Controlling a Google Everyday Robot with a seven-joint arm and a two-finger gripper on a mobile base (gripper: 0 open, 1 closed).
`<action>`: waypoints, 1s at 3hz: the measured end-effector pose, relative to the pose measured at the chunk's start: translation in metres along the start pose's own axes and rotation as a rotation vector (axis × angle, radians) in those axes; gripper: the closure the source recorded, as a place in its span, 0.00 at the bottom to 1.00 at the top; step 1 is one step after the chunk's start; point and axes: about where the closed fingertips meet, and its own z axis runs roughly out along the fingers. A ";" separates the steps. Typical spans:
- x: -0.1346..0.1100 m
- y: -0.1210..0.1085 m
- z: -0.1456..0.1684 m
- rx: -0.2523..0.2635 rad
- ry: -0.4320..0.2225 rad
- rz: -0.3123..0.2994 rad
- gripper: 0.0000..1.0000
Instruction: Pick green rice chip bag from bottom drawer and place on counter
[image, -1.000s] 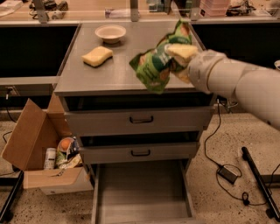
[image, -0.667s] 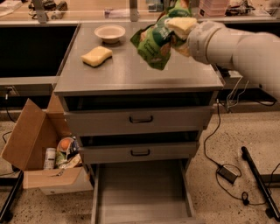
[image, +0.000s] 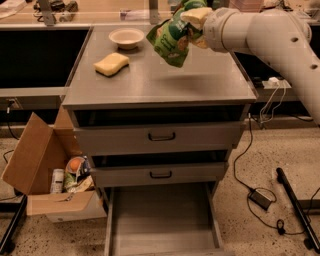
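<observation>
Counter (image: 165, 86) — gripper (image: 194, 20) above it, clamping green rice chip bag (image: 172, 42).

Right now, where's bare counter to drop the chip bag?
The counter is bare across its front and right half, from the sponge to the right edge, including under the chip bag that the pincer holds above the back. It is crowded only at back left, with the bowl and sponge.

Over counter (image: 165, 82) rear right: gripper (image: 195, 22) clamping green rice chip bag (image: 172, 37). Centre, front free. Obstacles: yellow sponge (image: 111, 63) left, white bowl (image: 126, 37) rear left. Below, bottom drawer (image: 162, 220) pulled out, tray bare.
</observation>
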 end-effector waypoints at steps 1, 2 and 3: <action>0.012 0.012 0.034 -0.049 -0.019 0.007 1.00; 0.020 0.030 0.066 -0.108 -0.034 0.025 0.74; 0.021 0.039 0.080 -0.136 -0.044 0.033 0.51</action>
